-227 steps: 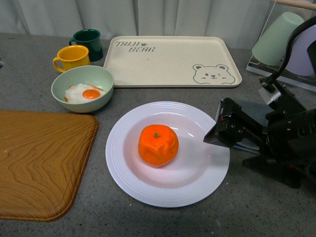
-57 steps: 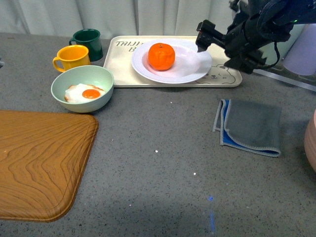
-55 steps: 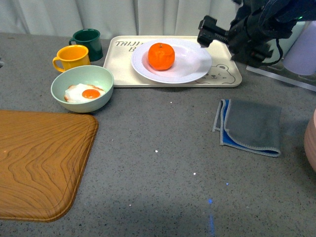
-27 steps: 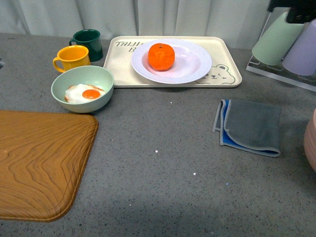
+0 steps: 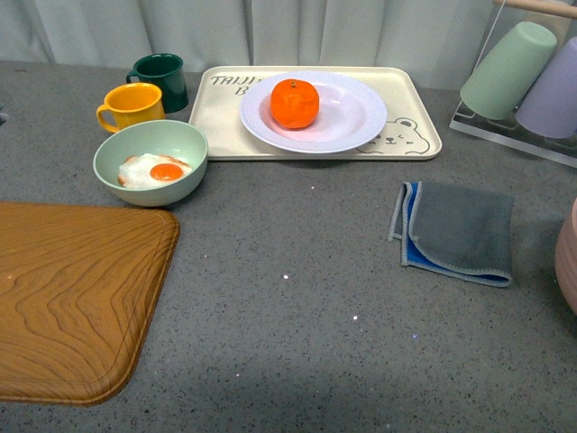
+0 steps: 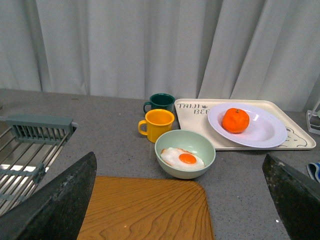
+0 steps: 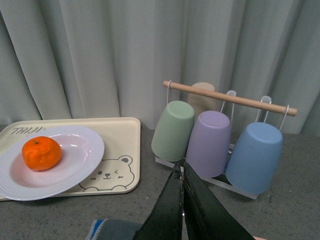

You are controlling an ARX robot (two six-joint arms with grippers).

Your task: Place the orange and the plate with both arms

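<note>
- The orange [image 5: 295,102] is seen resting in the well of the plate [image 5: 357,117], toward the plate's left half, stem dot up.
- The plate itself is set on the cream bear tray [image 5: 410,142], covering much of its middle; part of the tray's lettering and of the bear drawing is hidden under the rim.
- The placing appears done, so the step in hand is judged to be a clear retreat: both arms are best kept high and away, so that the plate is not nudged and the orange is not set rolling.
- The right tool [image 7: 182,186] is shown with its two dark tips pressed together, holding nothing, near the cup rack.
- The left tool [image 6: 181,200] is shown spread wide, empty, its dark fingers [image 6: 60,200] at the picture's lower corners, above the wooden board [image 5: 72,293].
- A pale green bowl [image 5: 185,140] with a fried egg [image 5: 155,170] stands just beside the tray's left corner; a yellow mug [image 5: 132,104] and a dark green mug [image 5: 160,78] stand behind it.
- A grey folded cloth [image 5: 458,230] lies on the surface, well apart from the tray.
- A rack of upturned cups [image 7: 215,137] stands close to the right tool and is judged the likeliest thing to be struck on withdrawal.
</note>
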